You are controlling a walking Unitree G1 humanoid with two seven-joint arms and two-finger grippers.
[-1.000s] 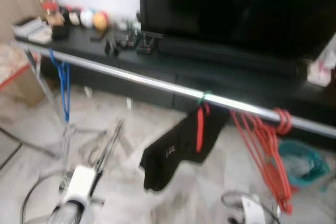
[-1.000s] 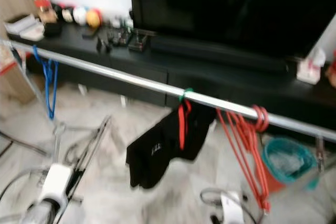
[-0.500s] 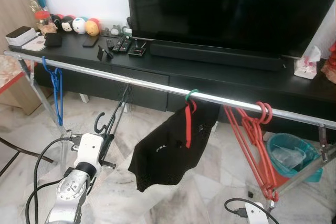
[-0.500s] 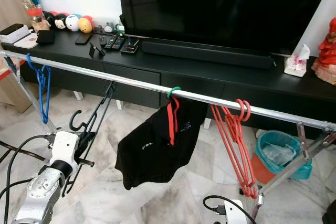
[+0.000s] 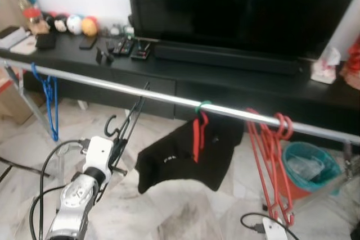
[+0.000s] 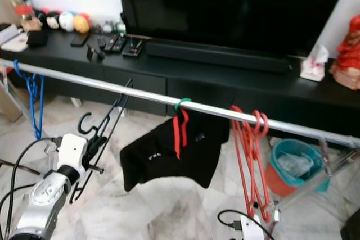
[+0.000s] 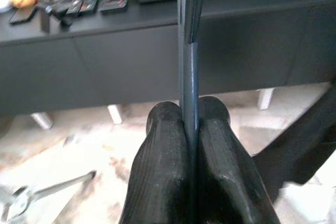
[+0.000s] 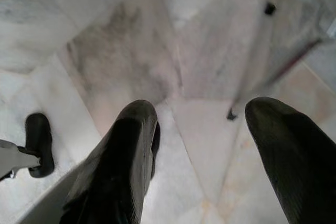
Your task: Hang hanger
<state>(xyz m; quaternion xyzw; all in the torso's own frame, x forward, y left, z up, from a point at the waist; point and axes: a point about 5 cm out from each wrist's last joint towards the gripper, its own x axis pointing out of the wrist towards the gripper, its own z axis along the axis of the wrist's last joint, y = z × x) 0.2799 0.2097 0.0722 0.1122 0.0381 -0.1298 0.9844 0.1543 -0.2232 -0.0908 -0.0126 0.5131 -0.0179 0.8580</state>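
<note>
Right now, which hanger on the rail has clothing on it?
The green hanger, mid-rail, carries the black garment. The blue hanger and the bunched red hangers hang bare.

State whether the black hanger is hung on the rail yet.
Not yet: the left gripper holds the black hanger, its hook free below the rail.

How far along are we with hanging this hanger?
Done: the left gripper is shut on the black hanger, lifted close to the silver rail. In hand: bringing the hook up; it sits below the rail, not over it. Left: hook it on and release. The right gripper hangs open over the floor.
</note>
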